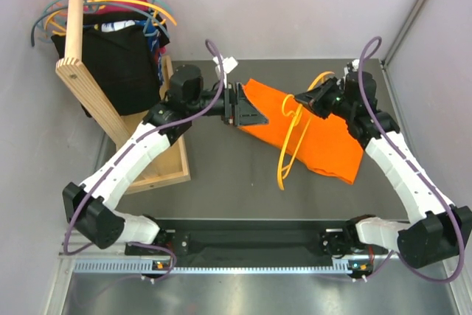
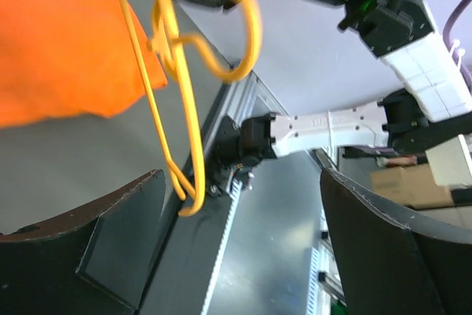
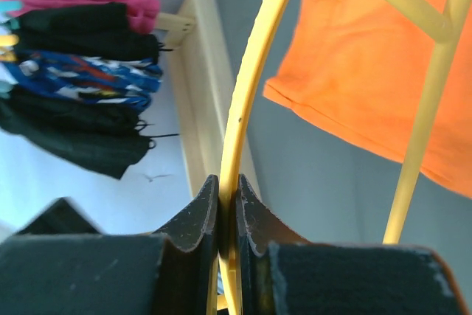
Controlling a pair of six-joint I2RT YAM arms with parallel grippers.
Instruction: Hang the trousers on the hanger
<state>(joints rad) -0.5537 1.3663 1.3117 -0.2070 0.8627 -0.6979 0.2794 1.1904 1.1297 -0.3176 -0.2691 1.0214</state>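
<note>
Field notes, as I read them:
- trousers [image 1: 324,145]: soft, matt orange cloth
- hanger [image 3: 245,108]: smooth, glossy amber plastic
- table [image 1: 221,197]: dull matt grey
- far-left rack [image 1: 92,97]: pale bare wood
- fingers [image 3: 193,220] of the right gripper [image 3: 227,204]: matt black, rough-edged

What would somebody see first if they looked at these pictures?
The bright orange trousers catch the eye first, lying mid-table between the two arms. The right gripper is shut on a yellow hanger held over them, and the left gripper is open beside them. At the back left, a wooden rack carries dark clothes.
</note>
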